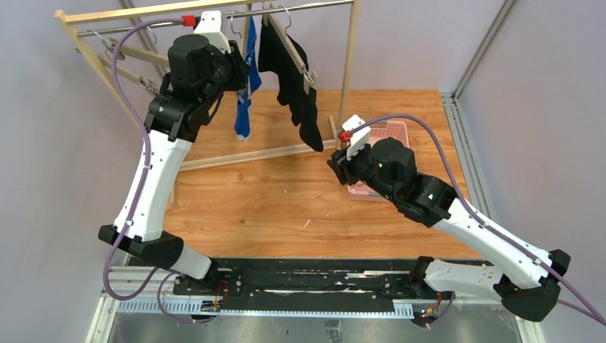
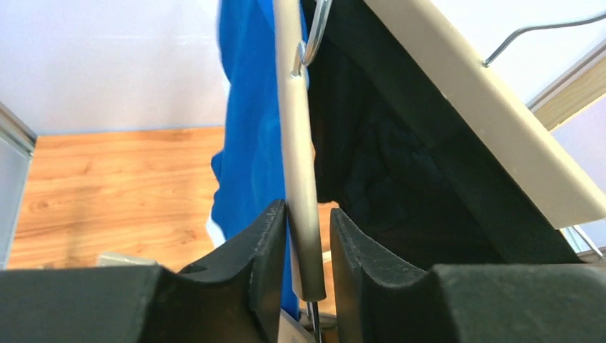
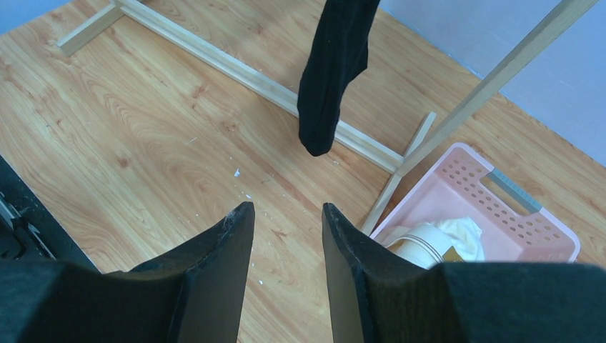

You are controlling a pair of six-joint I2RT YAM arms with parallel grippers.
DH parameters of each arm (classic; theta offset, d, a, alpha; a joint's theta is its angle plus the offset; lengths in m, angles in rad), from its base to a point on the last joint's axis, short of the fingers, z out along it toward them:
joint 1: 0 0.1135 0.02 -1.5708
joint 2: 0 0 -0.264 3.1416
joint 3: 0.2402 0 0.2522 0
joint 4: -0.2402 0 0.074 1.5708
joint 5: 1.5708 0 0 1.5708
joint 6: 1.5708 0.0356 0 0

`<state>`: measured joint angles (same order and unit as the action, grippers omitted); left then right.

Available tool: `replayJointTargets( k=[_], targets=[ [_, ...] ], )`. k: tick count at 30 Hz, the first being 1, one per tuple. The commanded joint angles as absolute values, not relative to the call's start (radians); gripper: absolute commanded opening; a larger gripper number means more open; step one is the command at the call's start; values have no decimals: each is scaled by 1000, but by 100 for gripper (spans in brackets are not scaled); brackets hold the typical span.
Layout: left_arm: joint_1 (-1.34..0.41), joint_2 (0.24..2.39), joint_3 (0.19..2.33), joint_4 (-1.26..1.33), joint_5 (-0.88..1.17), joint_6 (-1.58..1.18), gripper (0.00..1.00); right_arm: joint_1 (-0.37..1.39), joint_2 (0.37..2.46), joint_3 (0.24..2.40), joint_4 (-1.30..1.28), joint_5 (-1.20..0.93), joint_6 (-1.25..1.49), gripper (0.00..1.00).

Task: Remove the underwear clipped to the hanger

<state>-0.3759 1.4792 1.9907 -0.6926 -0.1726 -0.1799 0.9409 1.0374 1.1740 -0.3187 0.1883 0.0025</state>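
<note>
Left gripper is straddling the hanger bar; firm clamping cannot be confirmed. Right gripper is holding its jaws apart, empty. Blue underwear is hanging beside the bar, probably soft, light and limp; grasp free-hanging cloth low down.

The top camera sits high up at the back and looks down on the whole desk from far off. The left wrist camera looks along the left claw, very close to a hanger bar (blue cloth is to its left). The right wrist camera looks down past the right claw at the desk. It and the top camera both show the black cloth and pink basket.
</note>
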Motion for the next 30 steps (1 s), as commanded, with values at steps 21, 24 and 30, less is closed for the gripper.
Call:
replayJointTargets(
  k=[21, 24, 30],
  targets=[
    [-382, 1393, 2042, -582, -154, -108, 0, 963, 1054, 1137, -289, 215, 20, 43],
    [-382, 1371, 2031, -585, -149, -107, 0, 962, 1051, 1133, -285, 219, 16, 43],
    [-382, 1298, 1945, -557, -142, -111, 0, 962, 1052, 1124, -281, 224, 14, 43]
  ],
)
